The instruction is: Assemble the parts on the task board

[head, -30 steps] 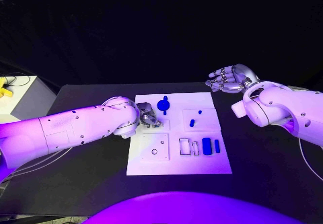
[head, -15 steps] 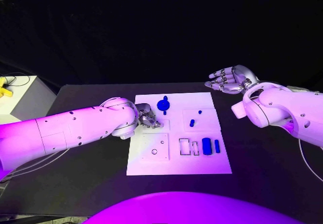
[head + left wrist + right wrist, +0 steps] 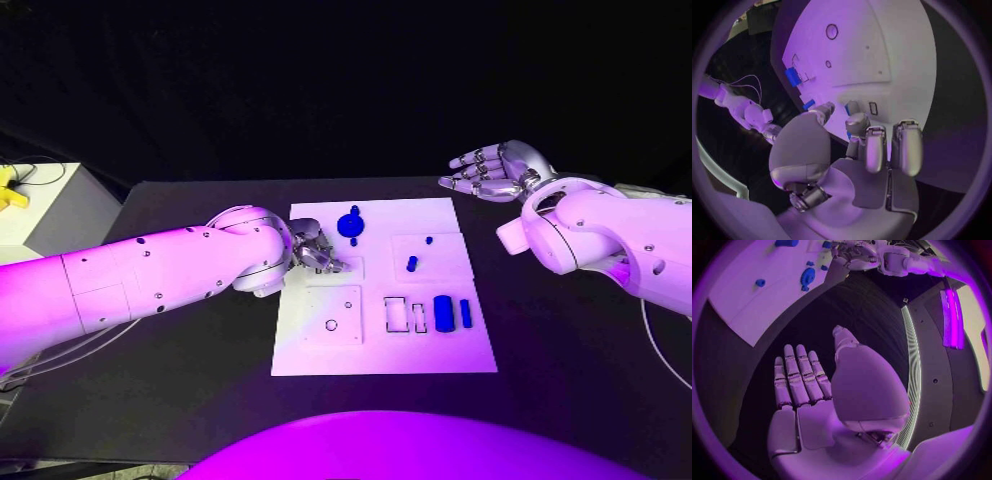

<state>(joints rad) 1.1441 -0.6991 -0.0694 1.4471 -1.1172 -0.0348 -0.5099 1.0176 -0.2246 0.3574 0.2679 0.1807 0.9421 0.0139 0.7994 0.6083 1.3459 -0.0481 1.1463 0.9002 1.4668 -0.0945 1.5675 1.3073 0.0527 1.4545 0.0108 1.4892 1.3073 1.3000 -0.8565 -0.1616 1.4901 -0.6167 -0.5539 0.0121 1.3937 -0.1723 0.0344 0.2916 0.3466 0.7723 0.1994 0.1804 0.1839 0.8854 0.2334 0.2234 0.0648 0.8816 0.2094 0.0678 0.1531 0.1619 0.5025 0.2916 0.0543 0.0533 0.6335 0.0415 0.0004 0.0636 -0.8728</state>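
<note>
The task board [image 3: 384,345] is seen lying in the middle of the black table [image 3: 188,390], its long side running from near to far. The left hand [image 3: 316,250] is held low over the board's left edge, about midway along it, with its fingers [image 3: 870,147] curled downward toward the white surface; whether anything is pinched beneath them cannot be told, since the fingertips are hidden in the head view and only small blue patches are glimpsed beside them in the left wrist view. A round blue part [image 3: 351,225] with a short stem is found on the far portion of the board, just beside the left hand and to its right. A small blue part [image 3: 411,264] is seen farther right, in a shallow square recess near the board's right side. In the near right portion, a wider blue block [image 3: 443,313] and a thin blue bar [image 3: 464,313] are set side by side, with outlined rectangular slots [image 3: 404,315] just to their left. A small round hole [image 3: 330,324] is visible in the near left panel. The right hand [image 3: 490,168] is raised beyond the board's far right corner, well apart from every part, with its fingers [image 3: 798,377] spread apart and nothing held in them.
</note>
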